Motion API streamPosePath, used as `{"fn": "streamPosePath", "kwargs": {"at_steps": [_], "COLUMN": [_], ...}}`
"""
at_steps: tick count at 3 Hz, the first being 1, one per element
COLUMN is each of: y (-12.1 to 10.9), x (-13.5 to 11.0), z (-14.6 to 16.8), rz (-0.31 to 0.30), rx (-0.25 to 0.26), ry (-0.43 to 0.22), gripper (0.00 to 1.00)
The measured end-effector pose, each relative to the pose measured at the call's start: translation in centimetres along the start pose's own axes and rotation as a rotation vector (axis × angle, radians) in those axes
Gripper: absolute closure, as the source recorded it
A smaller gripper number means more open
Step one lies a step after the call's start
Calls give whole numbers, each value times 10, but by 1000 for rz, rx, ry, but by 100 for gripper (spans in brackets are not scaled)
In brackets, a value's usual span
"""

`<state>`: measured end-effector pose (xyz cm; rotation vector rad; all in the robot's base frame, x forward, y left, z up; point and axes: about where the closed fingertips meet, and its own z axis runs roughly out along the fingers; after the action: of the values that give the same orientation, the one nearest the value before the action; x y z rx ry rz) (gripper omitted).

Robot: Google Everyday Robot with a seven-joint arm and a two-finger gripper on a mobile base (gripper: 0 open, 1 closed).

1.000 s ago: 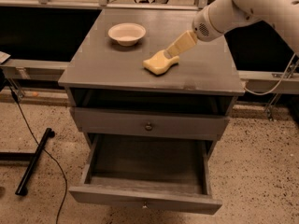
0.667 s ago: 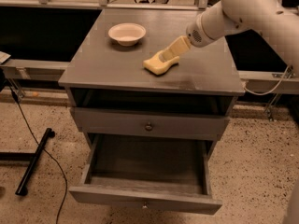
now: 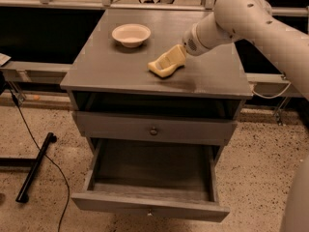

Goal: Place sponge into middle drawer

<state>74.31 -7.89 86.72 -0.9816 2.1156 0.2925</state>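
Note:
The pale yellow sponge (image 3: 161,70) lies on the grey cabinet top (image 3: 111,66), right of centre. My gripper (image 3: 172,60) reaches down from the upper right on the white arm (image 3: 241,18) and is at the sponge's back right edge, touching or just over it. The middle drawer (image 3: 149,173) is pulled out wide open at the bottom of the cabinet, its plank floor bare, with a small knob on its front (image 3: 149,210). It sits well below and in front of the sponge.
A round cream bowl (image 3: 131,35) stands at the back left of the cabinet top. A closed flat drawer front with a dark knob (image 3: 153,130) is above the open drawer, under an open slot (image 3: 154,103). A black stand leg and cable (image 3: 34,168) lie on the floor at left.
The arm has moved a little left and down, bringing my gripper closer onto the sponge. The sponge, bowl and drawers have not moved.

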Motion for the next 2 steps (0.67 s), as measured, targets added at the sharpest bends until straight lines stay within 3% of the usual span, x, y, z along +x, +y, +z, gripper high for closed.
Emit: {"fn": "streamPosePath", "kwargs": {"at_steps": [2], "y": [17], "x": [13], "z": [12], "rz": [25], "rx": [-33], "ry": [24], "gripper": [0]}}
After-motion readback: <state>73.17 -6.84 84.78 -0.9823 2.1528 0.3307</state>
